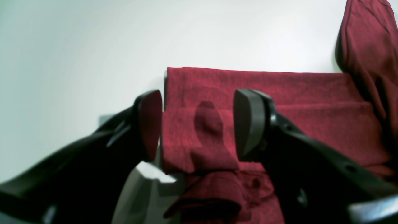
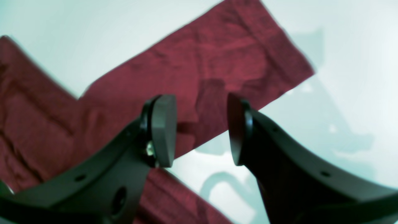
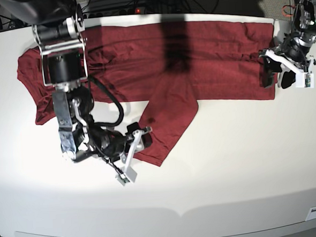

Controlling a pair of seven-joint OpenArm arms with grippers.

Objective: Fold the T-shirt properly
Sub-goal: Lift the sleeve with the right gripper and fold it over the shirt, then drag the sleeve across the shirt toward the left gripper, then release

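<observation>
My left fingers stand wide apart, holding nothing, over the T-shirt's hem edge near the tabletop's far right corner. My right fingers gape too, empty, above the sleeve end lying toward the front edge. The shirt spreads flat along the tabletop's far edge.

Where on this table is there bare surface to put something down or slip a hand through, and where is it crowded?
Free: the broad white table in front of the T-shirt, from the sleeve cuff rightward, and the front strip below the right gripper. Crowded: the back half, covered by the shirt, with the left gripper at its hem and the right arm over the left end.
</observation>
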